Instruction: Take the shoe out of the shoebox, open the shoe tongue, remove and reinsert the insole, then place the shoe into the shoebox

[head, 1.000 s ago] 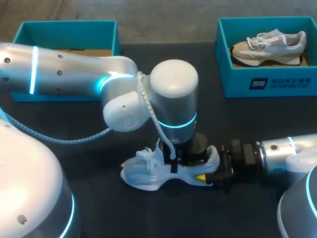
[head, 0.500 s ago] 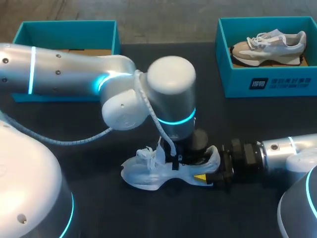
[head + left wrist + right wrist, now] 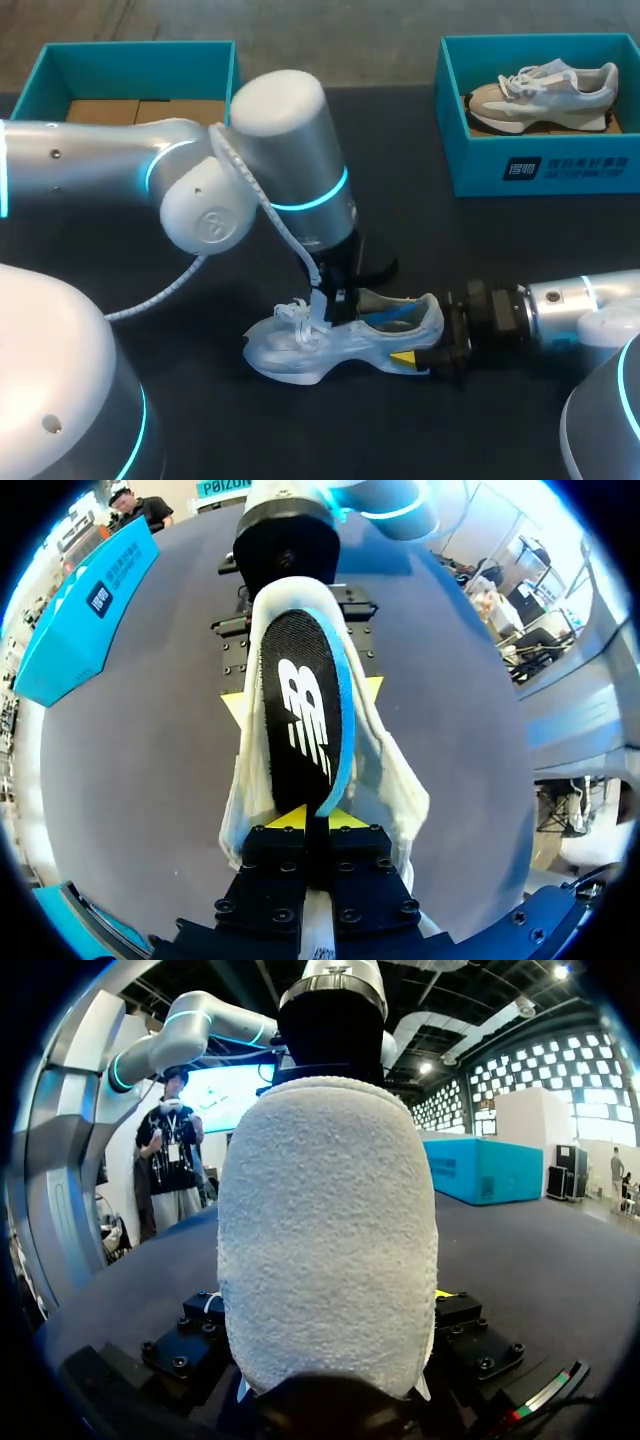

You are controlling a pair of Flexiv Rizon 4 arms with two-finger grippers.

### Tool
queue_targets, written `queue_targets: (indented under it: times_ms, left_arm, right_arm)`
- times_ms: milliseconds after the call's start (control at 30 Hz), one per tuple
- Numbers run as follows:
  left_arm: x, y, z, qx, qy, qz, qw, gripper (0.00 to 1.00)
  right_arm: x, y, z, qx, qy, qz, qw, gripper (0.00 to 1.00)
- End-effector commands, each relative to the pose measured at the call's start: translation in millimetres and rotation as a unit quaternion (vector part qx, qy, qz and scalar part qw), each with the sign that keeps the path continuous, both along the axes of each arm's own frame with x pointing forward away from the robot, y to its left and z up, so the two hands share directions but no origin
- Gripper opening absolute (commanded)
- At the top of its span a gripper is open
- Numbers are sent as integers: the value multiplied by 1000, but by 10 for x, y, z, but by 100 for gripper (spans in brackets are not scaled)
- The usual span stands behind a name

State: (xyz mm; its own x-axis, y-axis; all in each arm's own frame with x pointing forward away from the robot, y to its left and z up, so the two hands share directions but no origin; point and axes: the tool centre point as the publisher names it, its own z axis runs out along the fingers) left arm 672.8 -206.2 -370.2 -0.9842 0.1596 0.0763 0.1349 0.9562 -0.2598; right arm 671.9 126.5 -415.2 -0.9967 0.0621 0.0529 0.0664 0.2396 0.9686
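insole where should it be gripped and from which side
Probably pinch the insole by its thin end near the tongue, coming down from above the shoe. It is flat, and the right gripper blocks the heel side. The left gripper pinches it there.

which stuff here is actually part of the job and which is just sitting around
In the job: white shoe, insole, empty shoebox, left gripper pinching the insole, right gripper clamping the shoe's heel.
Lying about: second shoebox with a beige sneaker in it.
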Motion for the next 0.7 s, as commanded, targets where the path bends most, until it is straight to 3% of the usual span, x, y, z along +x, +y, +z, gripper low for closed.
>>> queue_targets:
  times_ms: [33,400,467,567,633,700]
  left_arm:
    - [2,99,43,-40,13,-11,999,0]
    - [-58,-2,69,-49,36,-55,997,0]
    - [-65,-25,83,-49,33,-59,997,20]
    - [-61,-37,121,-52,28,-60,996,28]
    - [-55,-43,145,-54,23,-60,996,40]
    - [-52,-43,176,-57,19,-61,996,41]
  right_arm:
    - [-6,-6,-23,-1,0,-1,1000,0]
    - [-6,-6,-23,-1,0,-1,1000,0]
    - [-6,-6,-23,-1,0,-1,1000,0]
    - [-6,-6,-23,-1,0,-1,1000,0]
    - [-6,-6,-23,-1,0,-1,1000,0]
    - [-6,-6,-23,-1,0,-1,1000,0]
